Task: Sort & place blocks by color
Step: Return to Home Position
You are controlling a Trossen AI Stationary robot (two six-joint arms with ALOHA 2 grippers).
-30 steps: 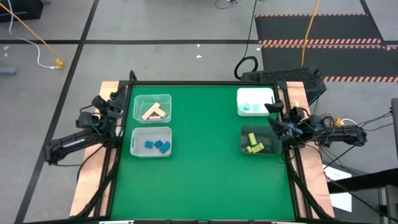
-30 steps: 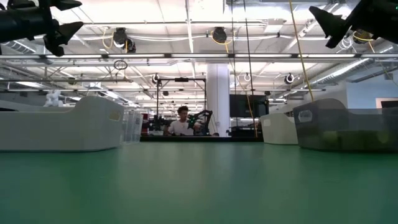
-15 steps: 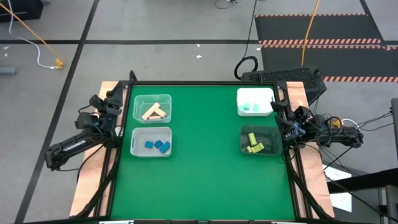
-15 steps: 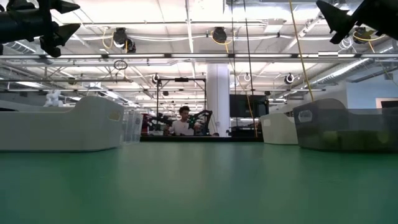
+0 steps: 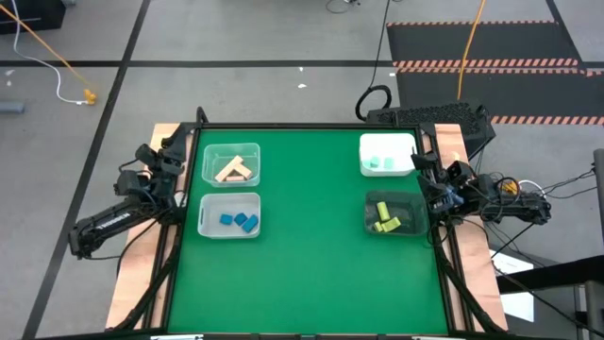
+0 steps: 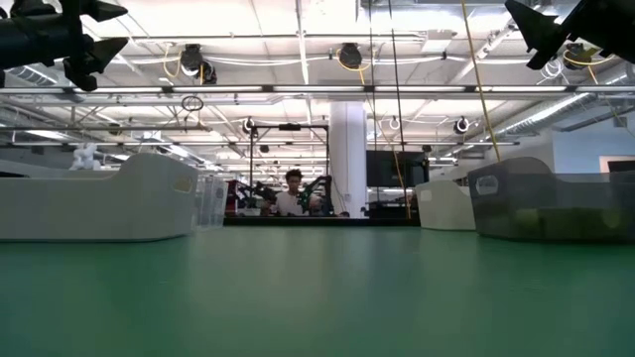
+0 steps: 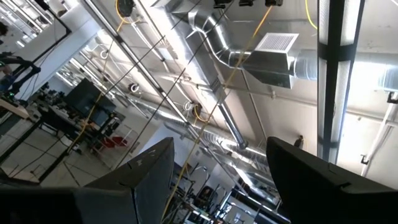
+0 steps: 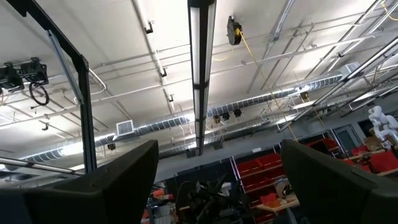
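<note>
Pulling right gripper (image 5: 421, 162) back off black bin (image 5: 368, 212), parking left gripper (image 5: 175, 149) opposite, holding both jaws apart, empty, blocks (image 5: 382, 209) lying sorted.

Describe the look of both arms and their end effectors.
The left arm and right arm are dark, slim, jointed links. The left end effector and right end effector each have two dark, flat, wedge-shaped fingers.

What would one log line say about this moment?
blocks: all in bins | left gripper: open, high over left edge | right gripper: open, high over right edge
</note>
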